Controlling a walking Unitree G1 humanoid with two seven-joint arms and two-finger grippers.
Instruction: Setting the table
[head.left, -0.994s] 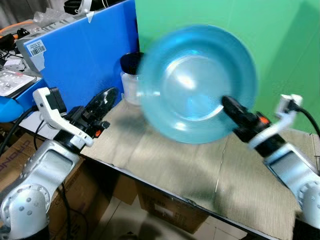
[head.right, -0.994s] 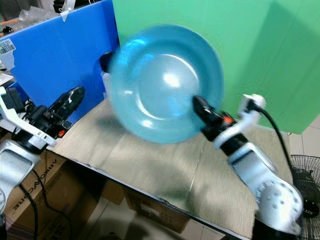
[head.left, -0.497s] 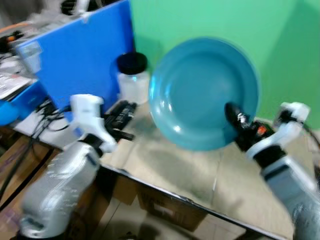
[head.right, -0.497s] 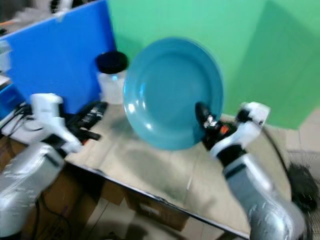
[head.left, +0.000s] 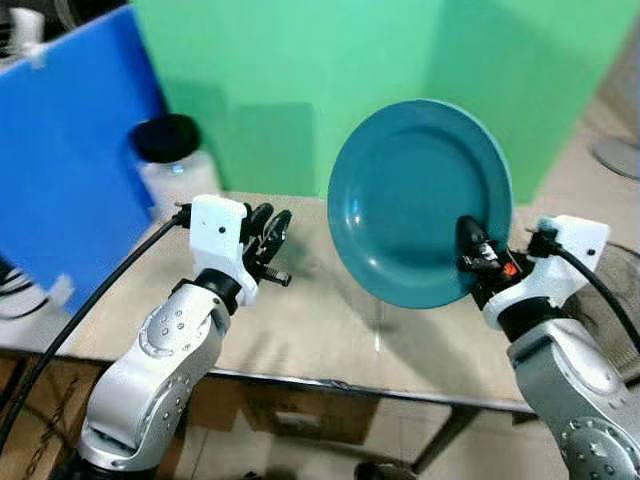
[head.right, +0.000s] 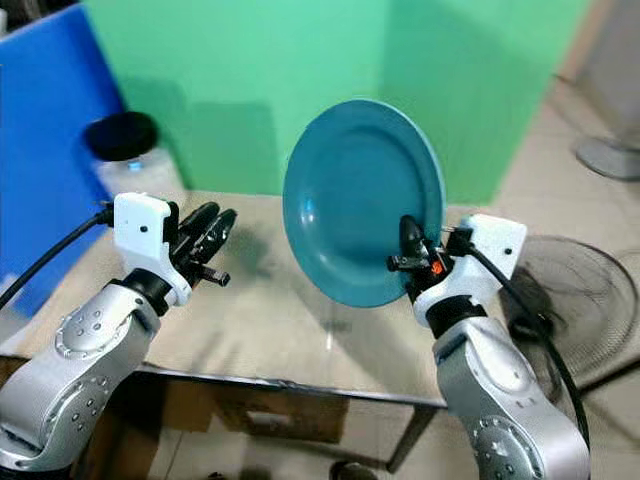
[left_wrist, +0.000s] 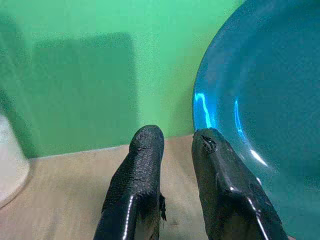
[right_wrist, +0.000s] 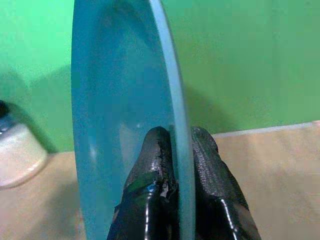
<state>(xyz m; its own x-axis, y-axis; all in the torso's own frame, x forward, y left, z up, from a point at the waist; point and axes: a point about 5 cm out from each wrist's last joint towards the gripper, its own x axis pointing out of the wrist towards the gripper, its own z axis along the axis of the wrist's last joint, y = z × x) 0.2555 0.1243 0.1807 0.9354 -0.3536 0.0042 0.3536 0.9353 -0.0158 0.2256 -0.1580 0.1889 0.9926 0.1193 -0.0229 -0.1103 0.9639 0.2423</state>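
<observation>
A teal plate (head.left: 420, 195) stands almost upright above the table, its face turned to my left. My right gripper (head.left: 470, 252) is shut on its lower right rim, and the right wrist view shows the rim (right_wrist: 176, 120) pinched between the two fingers. My left gripper (head.left: 270, 232) hovers over the tan table (head.left: 330, 320) left of the plate, pointing toward it. Its fingers (left_wrist: 147, 150) are open by a narrow gap with nothing between them. The plate's edge (left_wrist: 210, 95) lies just beyond them.
A white jar with a black lid (head.left: 172, 165) stands at the table's back left, beside a blue board (head.left: 60, 160). A green backdrop (head.left: 300, 80) closes the far side. A floor fan (head.right: 560, 290) sits to the right of the table.
The whole view has swung, so the camera moved. My left gripper has moved from the table's left edge to over the table near the plate. The plate stays gripped and now stands more upright.
</observation>
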